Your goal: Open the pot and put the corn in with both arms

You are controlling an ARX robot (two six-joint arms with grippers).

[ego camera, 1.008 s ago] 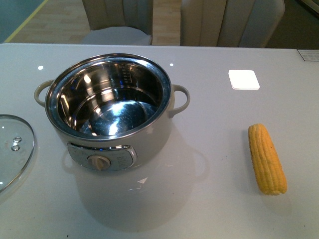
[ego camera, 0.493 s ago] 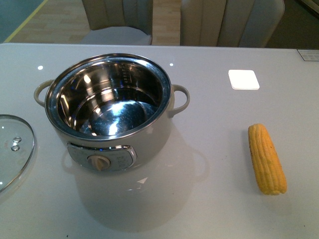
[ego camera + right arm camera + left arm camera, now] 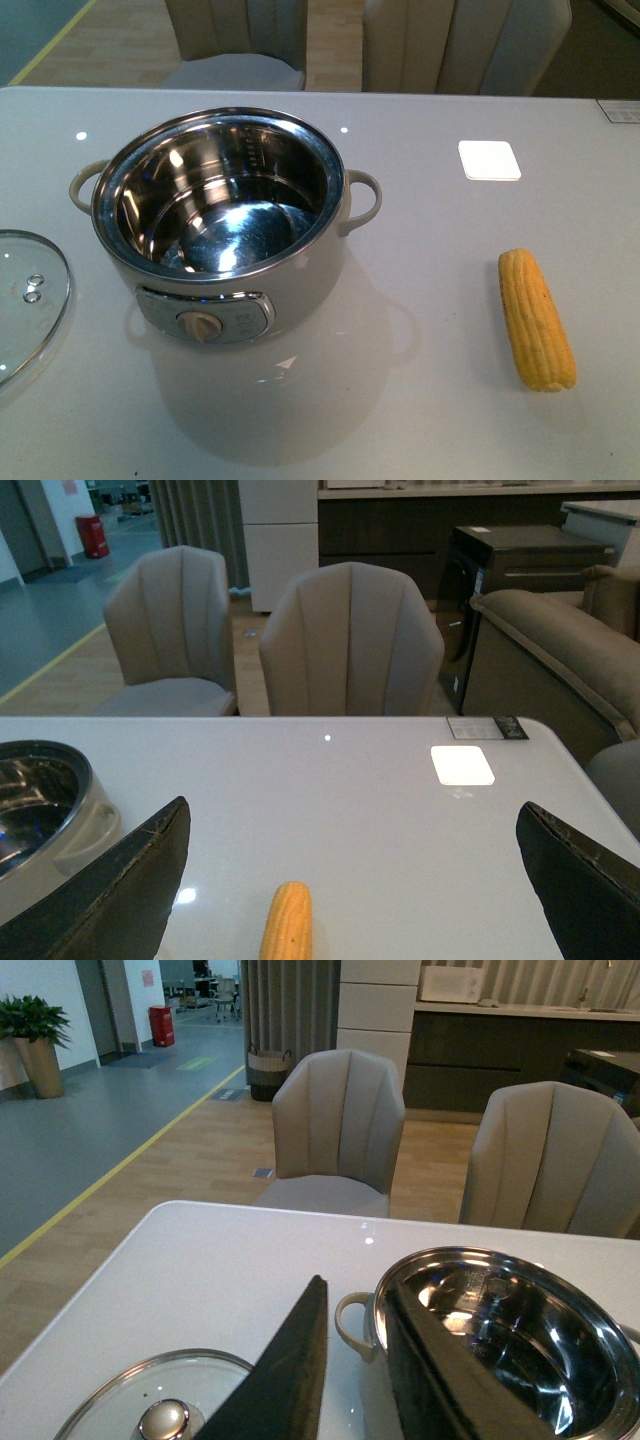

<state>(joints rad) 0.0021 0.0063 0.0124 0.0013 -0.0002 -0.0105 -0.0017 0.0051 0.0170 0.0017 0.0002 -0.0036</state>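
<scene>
- Corn [image 3: 537,320]: lies flat on the white table [image 3: 420,400], well to the right of the pot [image 3: 225,215]. Its long axis runs near-to-far, with the far end leaning slightly potward.
- Pot: uncovered, knob panel facing the front camera. The glass lid [image 3: 25,300] lies flat to its left.
- Front view shows no arm; only the wrist views show the tools. The left gripper [image 3: 355,1290] has its fingers narrowly parted and holds nothing. The right gripper [image 3: 352,805] is spread wide and empty.
- Writing: printed card [image 3: 618,110] at the table's far right edge, illegible.

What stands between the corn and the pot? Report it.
Nothing visible. The corn lies on the table right of the pot, only tabletop between them. The pot stands open, its glass lid off to its left.
</scene>
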